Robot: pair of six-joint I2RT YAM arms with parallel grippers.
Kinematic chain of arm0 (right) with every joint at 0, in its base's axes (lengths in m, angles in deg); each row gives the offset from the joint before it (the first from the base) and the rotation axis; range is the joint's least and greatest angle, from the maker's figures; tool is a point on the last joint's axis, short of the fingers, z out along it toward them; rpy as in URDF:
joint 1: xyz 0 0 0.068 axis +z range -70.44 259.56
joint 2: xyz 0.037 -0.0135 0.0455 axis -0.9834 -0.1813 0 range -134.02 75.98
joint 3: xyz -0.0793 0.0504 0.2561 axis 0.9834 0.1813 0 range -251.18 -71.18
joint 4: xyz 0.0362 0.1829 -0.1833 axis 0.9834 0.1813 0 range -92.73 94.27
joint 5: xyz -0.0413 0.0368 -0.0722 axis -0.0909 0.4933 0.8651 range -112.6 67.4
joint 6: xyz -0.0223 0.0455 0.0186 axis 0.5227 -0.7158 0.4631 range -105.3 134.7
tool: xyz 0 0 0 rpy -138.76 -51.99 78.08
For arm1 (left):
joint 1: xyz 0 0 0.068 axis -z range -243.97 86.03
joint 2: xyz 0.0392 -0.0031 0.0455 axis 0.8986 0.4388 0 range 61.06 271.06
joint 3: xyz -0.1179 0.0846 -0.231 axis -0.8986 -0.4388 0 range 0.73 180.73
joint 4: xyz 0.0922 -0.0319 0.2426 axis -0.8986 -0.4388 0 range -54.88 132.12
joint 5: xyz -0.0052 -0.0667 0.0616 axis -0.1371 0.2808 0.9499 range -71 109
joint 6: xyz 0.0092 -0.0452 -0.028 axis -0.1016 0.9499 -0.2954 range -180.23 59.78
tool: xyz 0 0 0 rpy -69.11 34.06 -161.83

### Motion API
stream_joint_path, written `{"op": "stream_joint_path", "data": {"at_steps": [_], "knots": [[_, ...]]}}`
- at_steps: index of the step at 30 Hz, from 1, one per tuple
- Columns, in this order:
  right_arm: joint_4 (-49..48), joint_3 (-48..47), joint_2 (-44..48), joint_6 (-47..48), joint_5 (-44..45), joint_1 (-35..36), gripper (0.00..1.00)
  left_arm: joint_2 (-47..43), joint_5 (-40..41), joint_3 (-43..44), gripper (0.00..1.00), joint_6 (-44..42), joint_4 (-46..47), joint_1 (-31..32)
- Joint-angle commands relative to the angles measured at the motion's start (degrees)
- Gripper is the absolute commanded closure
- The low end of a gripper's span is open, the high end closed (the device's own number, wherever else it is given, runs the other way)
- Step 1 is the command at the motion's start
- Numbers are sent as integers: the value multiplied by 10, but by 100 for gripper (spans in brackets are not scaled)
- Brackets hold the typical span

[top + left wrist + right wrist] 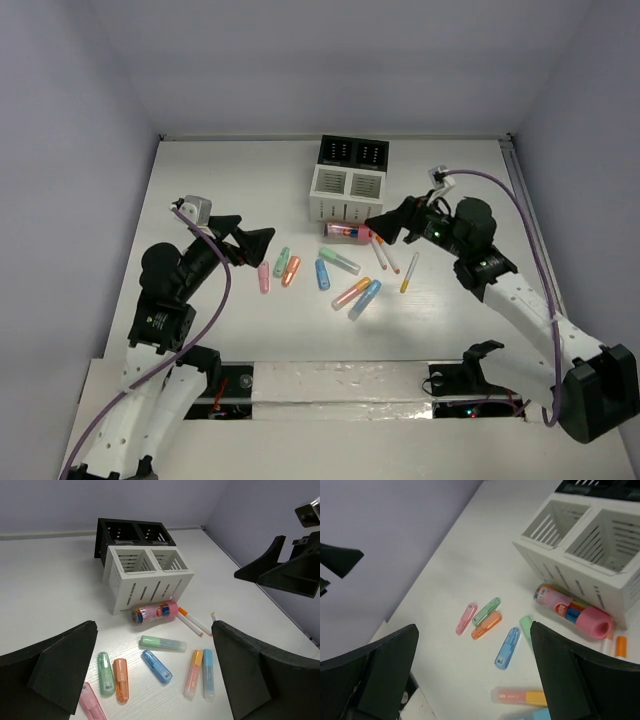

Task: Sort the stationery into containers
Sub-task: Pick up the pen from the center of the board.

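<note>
White box (pixel 150 587) was matt white plastic w/ smooth slotted walls. Black box (pixel 131 532), joined behind white box, looked like matt black plastic. Pink cylinder (pixel 155 612), just in front of white box, was glossy see-through plastic w/ an opaque pink cap. Markers (pixel 159 666), further in front of white box, were smooth pastel plastic; caps semi-clear, slight shine. Table (pixel 45 595) under white box was white, smooth, low sheen. Left gripper (pixel 154 630) fingers (pixel 60 665) looked matt black, faintly grainy.
</note>
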Motion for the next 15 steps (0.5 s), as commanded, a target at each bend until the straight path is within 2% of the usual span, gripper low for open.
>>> {"op": "stream_joint_path", "data": {"at_steps": [1,4,7,11,15], "knots": [[-28,-52,-29,19,1,51,0,-8,2,27,1,-9,13,-5],[7,-102,-92,50,60,122,0,-15,19,29,1,-8,9,-5],[35,-138,-137,65,93,163,0,-19,24,33,1,-6,7,-10],[87,-191,-215,88,191,229,0,-37,42,32,1,0,10,-10],[121,-249,-295,99,251,286,0,-42,47,31,1,0,8,-10]]}}
